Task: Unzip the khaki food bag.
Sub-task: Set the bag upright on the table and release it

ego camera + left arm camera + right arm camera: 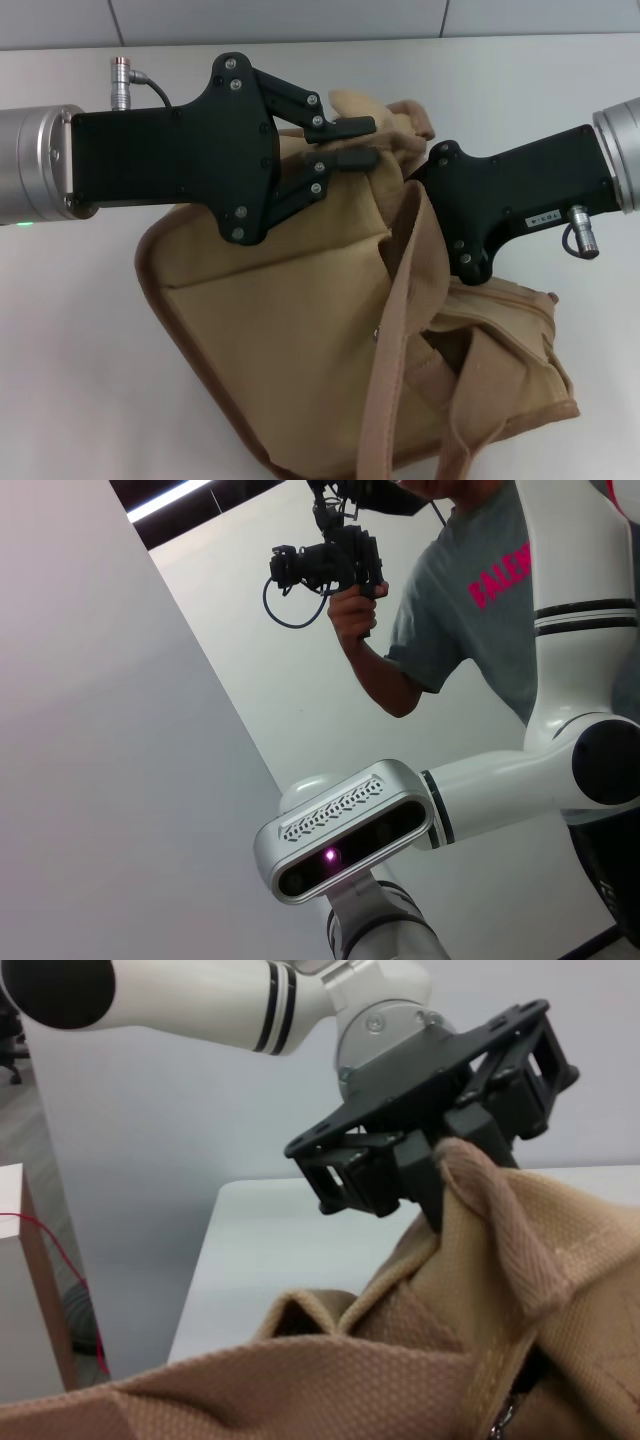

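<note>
The khaki food bag (270, 330) lies slumped on the white table, with a webbing handle (400, 330) draped down its front. My left gripper (362, 141) reaches in from the left and is shut on a raised fold of the bag's top edge. The right wrist view shows this pinch from close by, with the left gripper (450, 1160) holding the peak of the bag's fabric (500, 1250). My right gripper (440, 170) comes in from the right against the bag's top, and its fingertips are hidden behind the fabric. A small metal piece (498, 1422) shows at the zipper line.
The white table (80, 380) runs to a grey wall behind. In the left wrist view a person (480, 590) holds a camera rig beside the robot's head (345, 830). The bag's far end (530, 370) sags to the right.
</note>
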Robot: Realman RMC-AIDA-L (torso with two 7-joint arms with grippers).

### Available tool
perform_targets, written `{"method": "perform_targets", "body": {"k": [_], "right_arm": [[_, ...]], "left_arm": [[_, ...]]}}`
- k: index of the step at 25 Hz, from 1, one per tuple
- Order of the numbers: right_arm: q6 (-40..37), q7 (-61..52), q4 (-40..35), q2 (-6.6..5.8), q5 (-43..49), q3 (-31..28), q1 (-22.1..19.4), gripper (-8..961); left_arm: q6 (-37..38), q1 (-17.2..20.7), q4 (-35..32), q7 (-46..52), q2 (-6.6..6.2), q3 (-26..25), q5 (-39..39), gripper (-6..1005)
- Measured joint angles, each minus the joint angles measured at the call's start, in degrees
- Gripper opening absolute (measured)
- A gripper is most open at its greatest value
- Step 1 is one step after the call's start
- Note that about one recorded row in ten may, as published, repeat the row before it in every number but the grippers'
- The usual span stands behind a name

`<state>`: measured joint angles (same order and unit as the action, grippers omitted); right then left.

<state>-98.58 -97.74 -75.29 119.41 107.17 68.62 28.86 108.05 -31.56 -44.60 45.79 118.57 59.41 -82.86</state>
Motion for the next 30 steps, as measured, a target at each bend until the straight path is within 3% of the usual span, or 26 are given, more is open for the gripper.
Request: {"method": "perform_targets", "body": {"k": [7,20,30], "right_arm": [[0.7,0.7,-3.0,0.03,0.0,0.0,-2.7,23],[0.3,0.7,-11.0,-0.01,0.0,-0.3,-8.8,8],[-3.9,0.2,-12.9,-0.14,0.1,-4.3,-10.1,9]], "left_arm": [[-0.1,0.1,0.1,-0.1,0.00,-0.3,0.1,54],[-0.3,0.3,0.2,-0.1,0.00,-0.6,0.2,49],[-0.9,0.5,0.4,-0.1,0.05,-0.6,0.4,46]]}}
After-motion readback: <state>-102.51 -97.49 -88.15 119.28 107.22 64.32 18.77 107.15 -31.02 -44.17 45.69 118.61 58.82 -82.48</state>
